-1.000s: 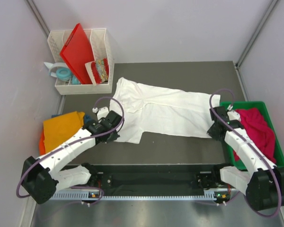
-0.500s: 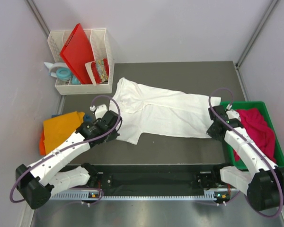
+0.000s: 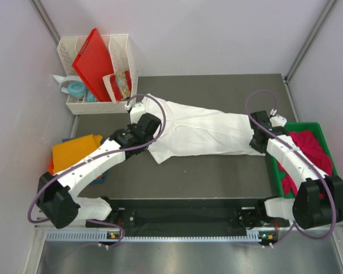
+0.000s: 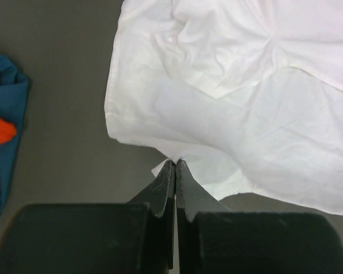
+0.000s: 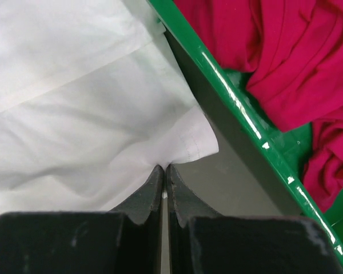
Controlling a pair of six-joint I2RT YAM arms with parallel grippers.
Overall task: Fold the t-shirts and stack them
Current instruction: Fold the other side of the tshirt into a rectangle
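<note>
A white t-shirt [image 3: 200,134] lies across the middle of the table, its near edge lifted and carried toward the far side. My left gripper [image 3: 149,127] is shut on its near-left edge; the left wrist view [image 4: 175,163] shows the cloth [image 4: 228,91] pinched at the tips. My right gripper [image 3: 258,138] is shut on the shirt's near-right corner, seen pinched in the right wrist view [image 5: 164,167]. A magenta t-shirt [image 3: 308,154] fills the green bin [image 3: 290,125]. An orange t-shirt [image 3: 71,157] lies at left, with a blue t-shirt [image 4: 3,120] under it.
A white organiser [image 3: 124,68] at the back left holds a rigid red board [image 3: 94,63] and a small packet. A roll of tape [image 3: 75,88] lies in it. White walls close in both sides. The green bin's rim [image 5: 246,108] runs close to my right gripper.
Both grippers have moved away from the near edge toward the far side, carrying the white shirt's near edge up and over. The shirt now looks narrower.
</note>
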